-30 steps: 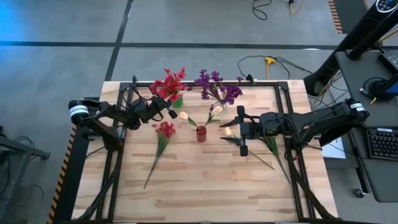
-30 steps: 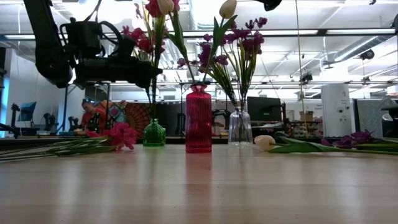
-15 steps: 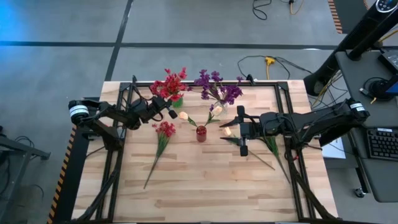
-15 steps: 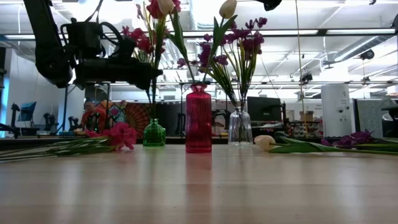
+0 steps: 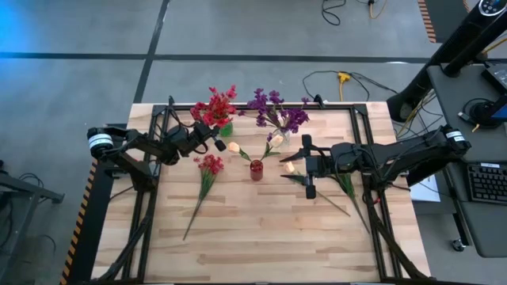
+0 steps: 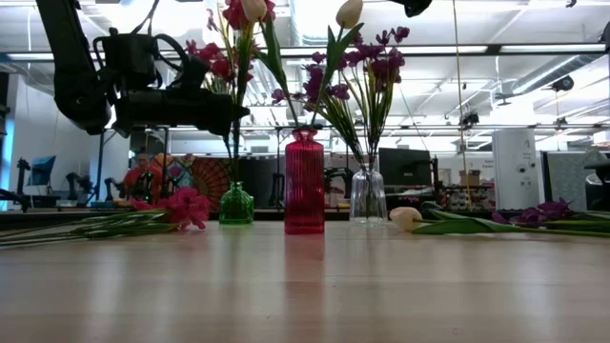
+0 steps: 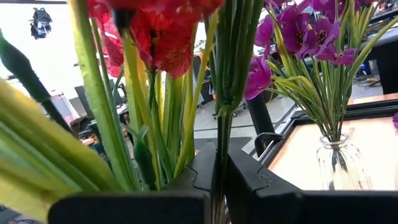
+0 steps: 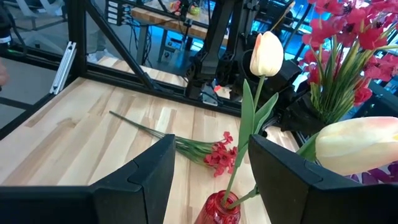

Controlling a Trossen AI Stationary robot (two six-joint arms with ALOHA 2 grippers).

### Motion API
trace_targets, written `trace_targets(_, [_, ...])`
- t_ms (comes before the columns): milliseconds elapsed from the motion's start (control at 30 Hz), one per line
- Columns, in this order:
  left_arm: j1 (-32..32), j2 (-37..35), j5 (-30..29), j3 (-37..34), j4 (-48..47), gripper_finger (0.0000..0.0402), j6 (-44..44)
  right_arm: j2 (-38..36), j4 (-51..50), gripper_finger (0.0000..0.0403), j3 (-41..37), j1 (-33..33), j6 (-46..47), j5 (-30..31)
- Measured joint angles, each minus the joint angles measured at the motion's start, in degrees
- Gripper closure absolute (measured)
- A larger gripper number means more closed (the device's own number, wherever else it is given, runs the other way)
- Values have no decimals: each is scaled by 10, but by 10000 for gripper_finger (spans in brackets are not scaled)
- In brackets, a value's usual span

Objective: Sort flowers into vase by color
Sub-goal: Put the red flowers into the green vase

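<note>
Red sprig (image 7: 163, 43) stays pinched in the left gripper (image 7: 214, 177) above the green vase (image 6: 235, 205); nothing has shifted. Right gripper (image 8: 208, 180) hangs part open near the red vase.

A robotics lab or workshop — grey concrete floor (image 5: 238, 32) marked with dark lines, cables (image 5: 341, 79) trailing across it, a keyboard desk (image 5: 483, 182) beside the wooden table (image 5: 261, 237), and monitors (image 6: 403, 167) under ceiling strip lights (image 6: 515, 50) behind.
</note>
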Motion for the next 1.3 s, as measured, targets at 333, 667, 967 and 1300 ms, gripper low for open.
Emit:
trace_targets(333, [2, 0, 0, 0, -4, 401, -1, 0, -11, 207, 0, 0, 2, 0])
trace_targets(667, [3, 0, 0, 0, -5, 401, -3, 0, -11, 207, 0, 0, 2, 0])
trace_targets(967, [3, 0, 0, 0, -9, 384, -4, 0, -11, 207, 0, 0, 2, 0])
trace_targets(1300, [3, 0, -5, 0, -9, 365, -7, 0, -11, 207, 0, 0, 2, -2])
